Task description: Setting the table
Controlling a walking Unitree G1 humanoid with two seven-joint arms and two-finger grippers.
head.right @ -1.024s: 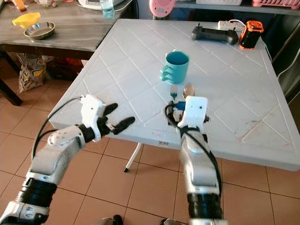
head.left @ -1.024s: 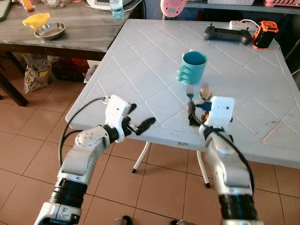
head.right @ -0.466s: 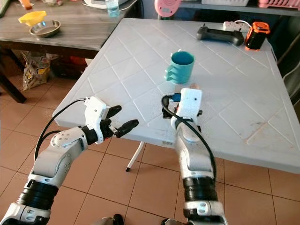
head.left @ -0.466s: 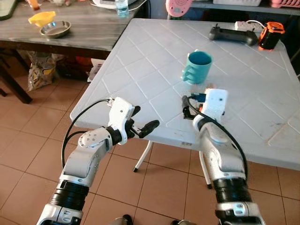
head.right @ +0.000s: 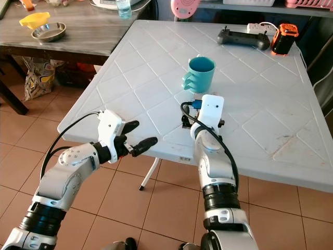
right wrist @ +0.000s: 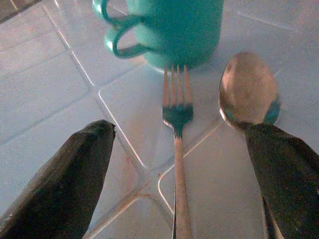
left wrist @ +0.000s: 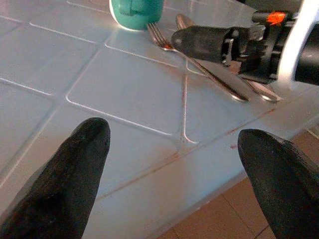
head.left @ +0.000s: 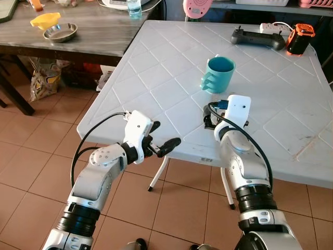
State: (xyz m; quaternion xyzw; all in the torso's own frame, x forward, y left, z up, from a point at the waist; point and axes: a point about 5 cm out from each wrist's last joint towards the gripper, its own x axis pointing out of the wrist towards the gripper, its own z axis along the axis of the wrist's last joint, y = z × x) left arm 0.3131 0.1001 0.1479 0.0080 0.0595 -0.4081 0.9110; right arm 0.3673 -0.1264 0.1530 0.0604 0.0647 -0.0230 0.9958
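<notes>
Your right gripper (right wrist: 174, 164) sits low over the near part of the white table (head.left: 156, 67), fingers spread wide and holding nothing. In its wrist view a fork (right wrist: 177, 149) lies between the two fingers, tines pointing at the teal mug (head.left: 217, 74), and a spoon (right wrist: 247, 92) lies just beside the fork with its bowl near the mug's base; one finger overlaps the spoon's handle end, contact cannot be told. The mug stands upright just beyond the cutlery, handles facing the robot's left. Your left gripper (head.left: 165, 139) hovers low over the table's near edge, fingers apart and empty; its wrist view looks across the tabletop at the mug, fork and spoon. At the far side of the table lie a black controller (head.left: 255, 38) and an orange-black device (head.left: 297, 39). On the wooden table (head.left: 88, 39) to the left stands a metal bowl (head.left: 60, 32).
</notes>
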